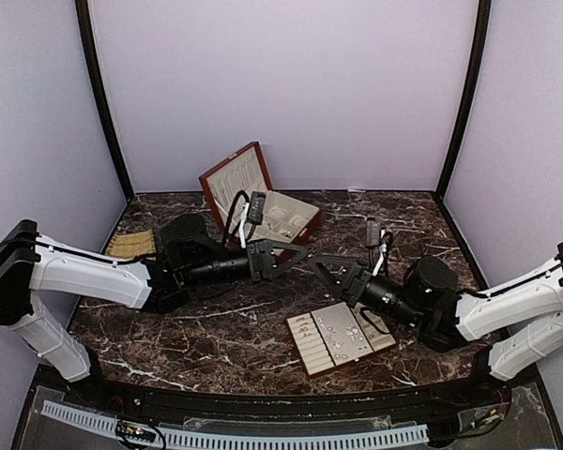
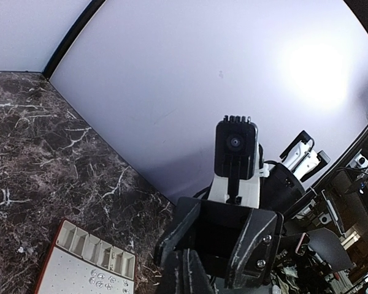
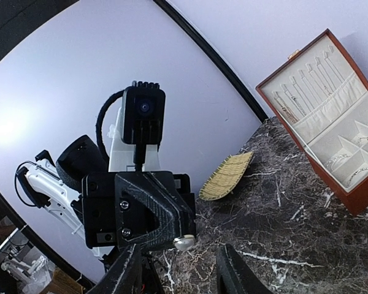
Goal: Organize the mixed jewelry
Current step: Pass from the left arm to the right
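Behind the left claw (image 1: 298, 254), an open red-brown wooden box (image 1: 236, 178) holds thin chains (image 3: 340, 160). That claw clenches a small rounded silvery piece (image 3: 184, 242), just ahead of the released right claw (image 1: 324, 269). On the tabletop at its near side, a cream slotted rectangular tray (image 1: 375, 342) carries tiny silvery jewelry pieces (image 1: 342, 328).

High behind both arm bases, far off, looking down and forward over the dark, white-veined marble table (image 1: 216, 328). Left wrist: low, tilted up, facing right, close on the right wrist's black boxy camera (image 2: 236, 144); cream slotted rectangular tray (image 2: 61, 269) shared with the overhead view. Right wrist: low, facing left, close on the left wrist's black boxy camera (image 3: 144, 110); open red-brown wooden box (image 3: 356, 199) and straw-coloured woven mat (image 3: 227, 177) shared likewise.
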{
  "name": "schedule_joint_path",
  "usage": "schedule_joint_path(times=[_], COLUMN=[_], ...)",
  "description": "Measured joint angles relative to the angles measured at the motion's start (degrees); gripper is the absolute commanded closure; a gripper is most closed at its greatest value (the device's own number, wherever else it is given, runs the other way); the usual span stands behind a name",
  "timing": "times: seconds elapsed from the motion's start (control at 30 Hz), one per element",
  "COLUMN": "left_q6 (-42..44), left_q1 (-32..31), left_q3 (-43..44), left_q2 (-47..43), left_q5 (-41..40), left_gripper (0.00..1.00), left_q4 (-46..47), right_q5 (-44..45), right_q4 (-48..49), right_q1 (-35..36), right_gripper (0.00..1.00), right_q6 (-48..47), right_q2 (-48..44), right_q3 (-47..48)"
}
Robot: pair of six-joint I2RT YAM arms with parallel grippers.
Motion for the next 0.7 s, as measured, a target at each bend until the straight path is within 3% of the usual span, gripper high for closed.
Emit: schedule_joint_path(times=[0.43,0.7], left_q6=[-2.25,-2.69], left_q1=[0.0,0.0], left_q3=[-1.4,-1.4], left_q2=[-0.5,-0.85], left_q5=[1.49,2.05], left_gripper=[1.0,1.0], left_q4=[3.23,4.57], right_q5=[-1.81,-3.28], right_q4=[8.68,9.77], right_q1=[-0.39,-0.66], right_gripper=[0.8,0.8], right_q6=[1.84,2.05], right_q2=[3.89,4.94], right_q3=[0.33,1.4])
